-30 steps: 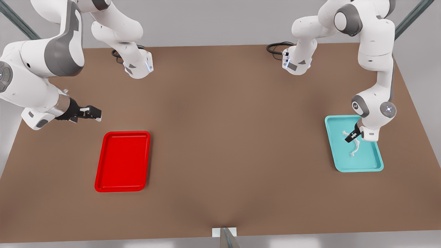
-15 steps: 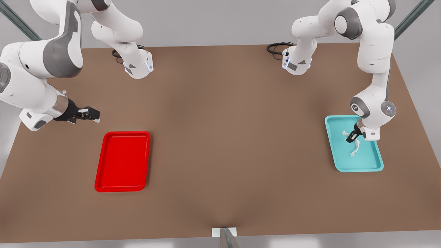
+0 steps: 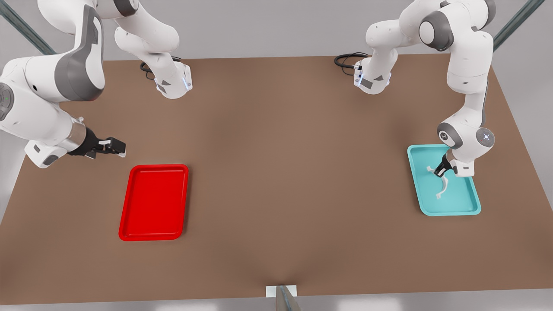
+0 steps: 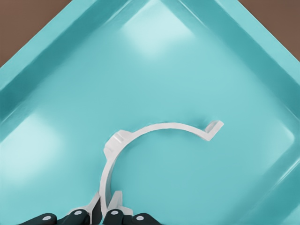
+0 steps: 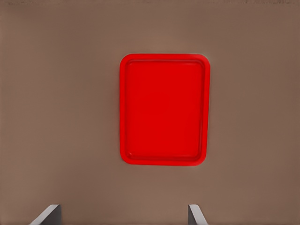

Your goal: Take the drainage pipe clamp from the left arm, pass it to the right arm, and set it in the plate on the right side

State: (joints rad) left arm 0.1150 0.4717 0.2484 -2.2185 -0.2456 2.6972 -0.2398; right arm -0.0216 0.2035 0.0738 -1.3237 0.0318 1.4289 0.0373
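- Fingers of the left gripper pinch the drainage pipe clamp inside the cyan tray.
- Right gripper hangs with fingers spread, near the plate.

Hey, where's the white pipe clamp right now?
The drainage pipe clamp is over the cyan tray at the front view's right, one end pinched in the left gripper.

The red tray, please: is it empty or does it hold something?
Empty: the red tray shows only its bare floor, and the white clamp is over the cyan tray.
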